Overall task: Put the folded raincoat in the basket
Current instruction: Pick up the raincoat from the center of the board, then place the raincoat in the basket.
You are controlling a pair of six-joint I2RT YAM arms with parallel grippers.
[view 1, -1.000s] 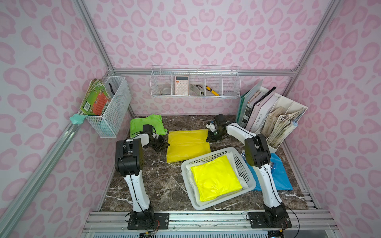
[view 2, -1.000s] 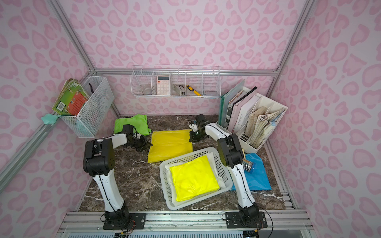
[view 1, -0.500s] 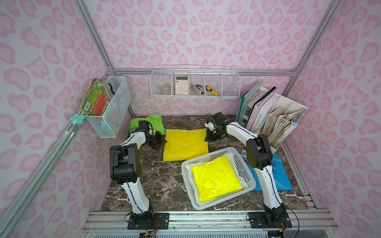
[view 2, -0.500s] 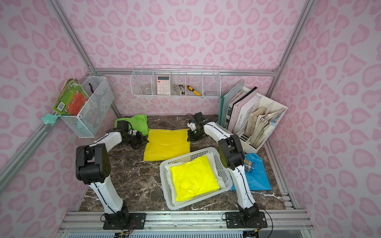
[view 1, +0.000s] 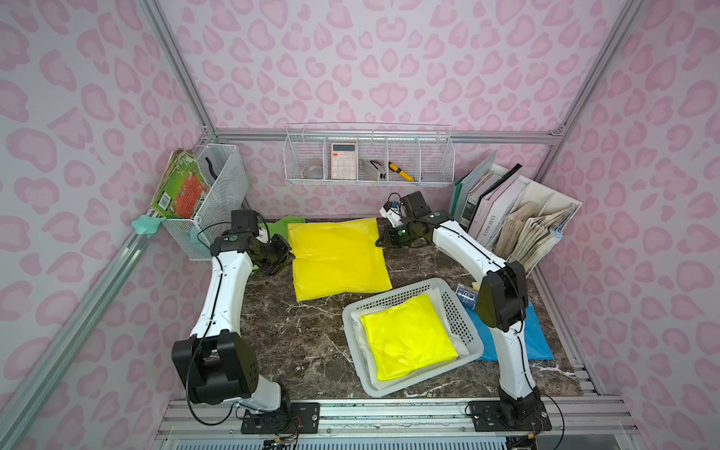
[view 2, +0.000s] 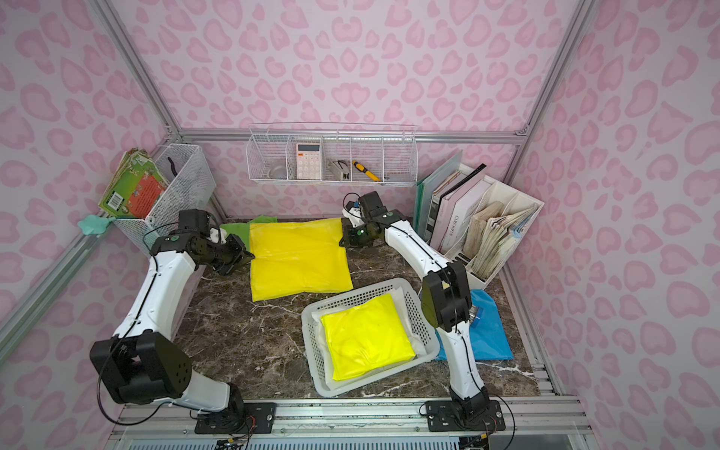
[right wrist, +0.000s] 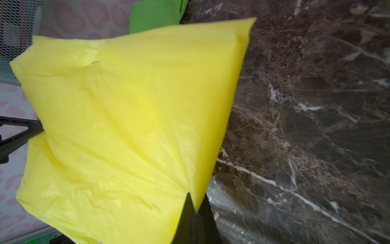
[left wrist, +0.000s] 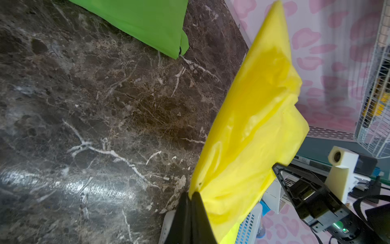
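A yellow folded raincoat (view 1: 337,259) (view 2: 298,257) hangs stretched flat above the marble table at the back middle. My left gripper (view 1: 290,255) (view 2: 251,256) (left wrist: 192,195) is shut on its left edge. On the opposite edge my right gripper (view 1: 378,242) (view 2: 341,243) (right wrist: 195,209) is shut too. The wrist views show the sheet (left wrist: 253,126) (right wrist: 126,116) pulled taut from the pinched corners. The white perforated basket (view 1: 389,297) (view 2: 350,298) sits front right, apart from both grippers. Inside it lies a brighter yellow raincoat (view 1: 407,339) (view 2: 366,335) on white material.
A green raincoat (view 1: 278,230) (left wrist: 143,21) lies at the back left, behind my left gripper. A blue folded sheet (view 1: 533,335) lies right of the basket. A file holder (view 1: 518,218) stands back right, a mesh bin (view 1: 218,198) hangs left, a wire rack (view 1: 370,159) on the back wall.
The yellow raincoat has risen off the table and spread flat between both grippers. My left arm's elbow has swung out and down to the front left.
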